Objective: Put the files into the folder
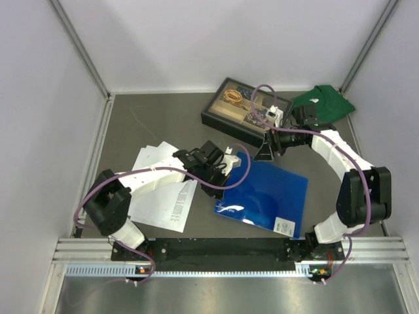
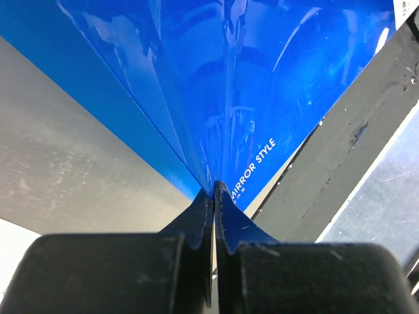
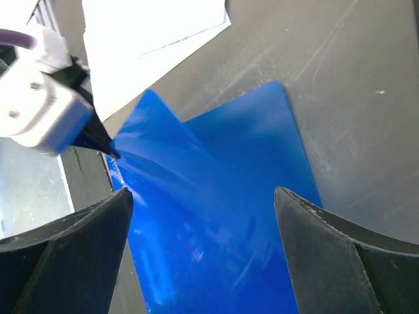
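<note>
Grey desk (image 1: 163, 124), white walls (image 1: 39, 98): the left hand (image 2: 215, 190) is clamped on a left-side corner of the folder (image 1: 268, 196), holding its cover raised (mouth opening leftward, I judge). The right hand (image 1: 266, 150), jaws apart and empty, hangs over the folder's far edge. The files (image 1: 160, 190) lie toward the desk's left edge under the left arm, so the right hand likely must reach across.

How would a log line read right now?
left gripper: shut on folder edge | right gripper: open, near folder | files: outside folder, on table
</note>
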Robot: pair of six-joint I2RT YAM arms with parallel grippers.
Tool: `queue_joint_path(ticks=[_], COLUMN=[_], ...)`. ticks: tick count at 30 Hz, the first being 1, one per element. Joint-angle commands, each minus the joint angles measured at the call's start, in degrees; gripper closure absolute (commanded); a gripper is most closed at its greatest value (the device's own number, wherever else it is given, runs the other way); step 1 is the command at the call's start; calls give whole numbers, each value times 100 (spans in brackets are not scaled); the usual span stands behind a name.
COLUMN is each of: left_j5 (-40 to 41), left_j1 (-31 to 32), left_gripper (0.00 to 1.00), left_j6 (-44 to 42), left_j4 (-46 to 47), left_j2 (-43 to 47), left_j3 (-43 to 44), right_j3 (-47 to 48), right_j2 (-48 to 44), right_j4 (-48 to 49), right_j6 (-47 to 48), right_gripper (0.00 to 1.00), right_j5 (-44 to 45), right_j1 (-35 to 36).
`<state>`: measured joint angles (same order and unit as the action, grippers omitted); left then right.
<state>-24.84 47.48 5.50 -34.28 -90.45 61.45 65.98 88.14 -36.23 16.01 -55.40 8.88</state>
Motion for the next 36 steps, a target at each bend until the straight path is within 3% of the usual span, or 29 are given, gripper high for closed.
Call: queue_joint_path(ticks=[1, 8, 16, 19, 20, 21, 22, 25, 27, 29, 31, 36], left_j5=[49, 102, 497, 1041, 1243, 1367, 1516, 1999, 2123, 2246, 2431, 2704], left_j1=[-46, -116, -318, -546, -634, -705, -827, -916, -925, -925, -925, -925], left_gripper=[100, 100, 100, 100, 100, 100, 97, 81, 58, 44, 39, 33], left_j6=[-654, -769, -857, -753, -674, -577, -332, 3, 196, 363, 645, 1268], left_j4=[-500, -623, -816, -1019, -1019, -1028, -1063, -1142, -976, -818, -747, -291], left_j2=[335, 327, 362, 406, 449, 458, 459, 520, 678, 879, 1081, 1478], left_j3=[323, 578, 895, 1088, 1141, 1193, 1255, 1465, 1466, 1519, 1554, 1388], right_j3=[29, 3, -436, -559, -586, -690, -743, -902, -955, -903, -771, -77], right_j2=[203, 353, 239, 37, -42, -234, -349, -796, -1017, -1324, -1535, -1931], right_j4=[380, 503, 704, 863, 854, 924, 1012, 890, 846, 522, 66, -1780], right_j6=[385, 420, 105, -422, -519, -912, -1063, -1433, -1826, -2101, -2330, -2996], right_gripper=[13, 16, 39, 63, 80, 90, 97, 100, 100, 100, 100, 100], right_j5=[-629, -832, -929, -762, -745, -492, -333, 28, 317, 1130, 1748, 4744], right_j1=[34, 175, 728, 790, 799, 799, 808, 808, 808, 808, 808, 799])
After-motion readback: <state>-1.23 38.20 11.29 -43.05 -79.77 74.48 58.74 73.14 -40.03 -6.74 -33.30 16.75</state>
